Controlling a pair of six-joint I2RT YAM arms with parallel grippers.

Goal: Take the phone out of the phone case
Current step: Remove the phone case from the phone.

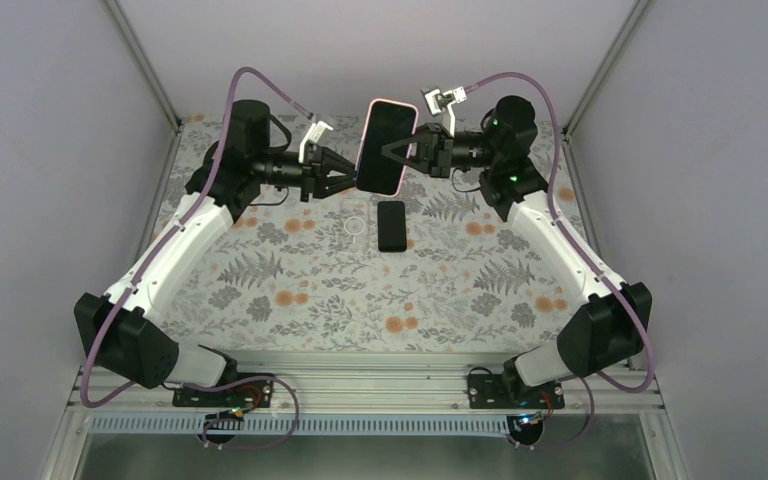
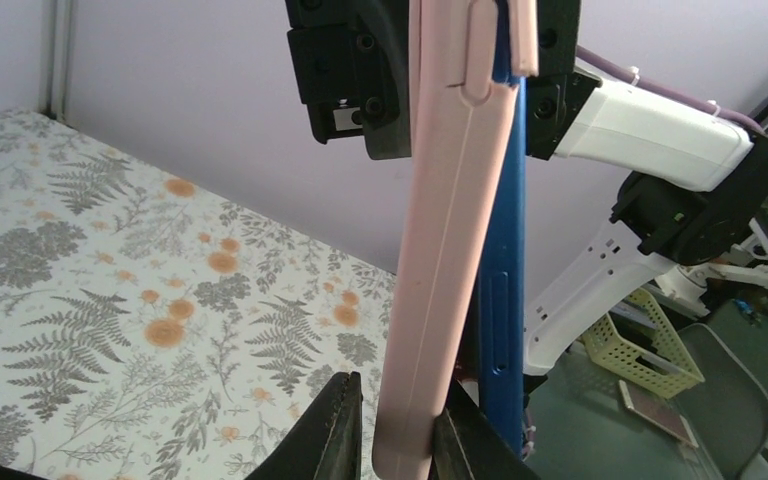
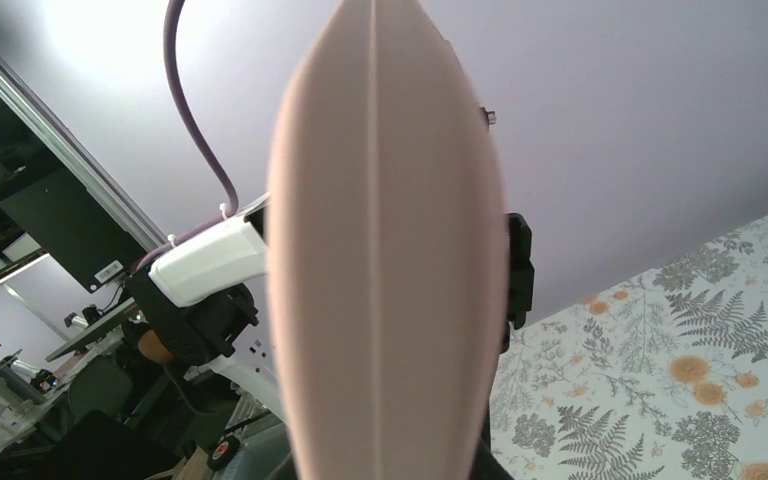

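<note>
The phone (image 1: pixel 387 140), dark screen facing up, is held in the air in its pink phone case (image 1: pixel 401 104) between both grippers. My right gripper (image 1: pixel 397 150) is shut across its right side, one finger over the screen. My left gripper (image 1: pixel 353 180) is part open around the case's lower left end. In the left wrist view the pink case (image 2: pixel 450 250) stands peeled away from the phone's blue edge (image 2: pixel 503 300) at the near end. The left gripper (image 2: pixel 400 440) straddles that case wall, one finger (image 2: pixel 470 440) wedged between case and phone. The case (image 3: pixel 385 250) hides the right fingers in the right wrist view.
A flat black rectangle (image 1: pixel 392 225) lies on the floral table cloth (image 1: pixel 310 290) just below the held phone, with a small clear ring (image 1: pixel 357 227) to its left. Grey walls close in the back and sides. A yellow basket (image 2: pixel 650 345) sits beyond the table edge.
</note>
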